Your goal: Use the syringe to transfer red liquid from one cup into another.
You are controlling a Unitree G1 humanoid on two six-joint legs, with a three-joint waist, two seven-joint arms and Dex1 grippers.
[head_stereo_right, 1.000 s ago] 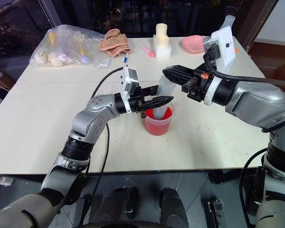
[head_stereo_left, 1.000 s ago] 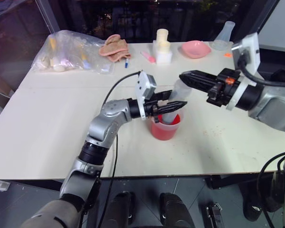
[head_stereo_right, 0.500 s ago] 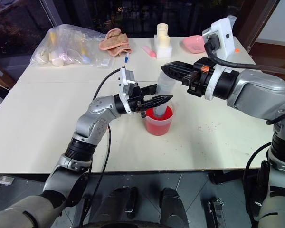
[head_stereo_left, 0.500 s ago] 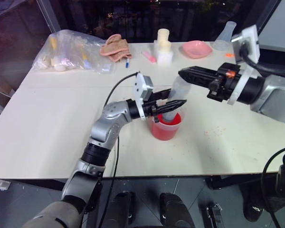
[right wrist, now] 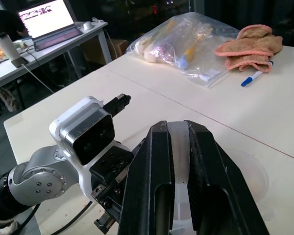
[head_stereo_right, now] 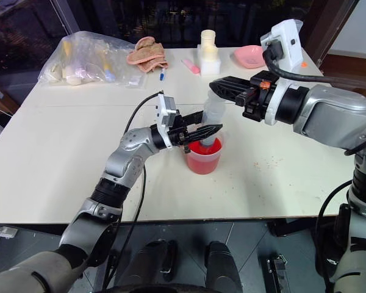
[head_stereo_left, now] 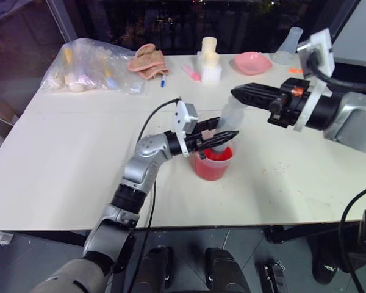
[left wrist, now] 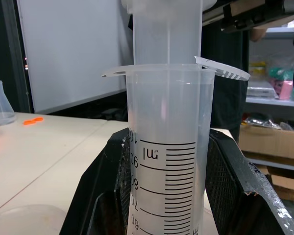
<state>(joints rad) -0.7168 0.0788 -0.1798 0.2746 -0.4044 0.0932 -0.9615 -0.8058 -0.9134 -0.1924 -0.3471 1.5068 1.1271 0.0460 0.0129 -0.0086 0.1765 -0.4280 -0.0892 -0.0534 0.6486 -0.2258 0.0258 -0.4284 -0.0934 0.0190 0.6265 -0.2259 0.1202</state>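
The syringe [head_stereo_left: 230, 116] stands tilted with its lower end inside the beaker [head_stereo_left: 212, 165], which holds red liquid [head_stereo_right: 202, 149] near the table's middle. My left gripper [head_stereo_left: 222, 138] is shut on the syringe barrel [left wrist: 169, 147] just above the beaker's rim. From the right, my right gripper [head_stereo_left: 241, 96] is shut on the pale plunger top [right wrist: 180, 161]. The syringe tip is hidden in the beaker. A colourless clear cup [right wrist: 250, 169] stands right beside the beaker.
Along the far edge of the table lie a plastic bag of items [head_stereo_left: 91, 67], a pink cloth [head_stereo_left: 147, 60], a blue pen [head_stereo_left: 162, 80], a pink marker [head_stereo_left: 190, 73], white containers [head_stereo_left: 210, 58], a pink bowl [head_stereo_left: 251, 63] and a clear flask [head_stereo_left: 288, 46].
Both grips on the syringe stay as they were. The left elbow has swung a little toward the beaker.
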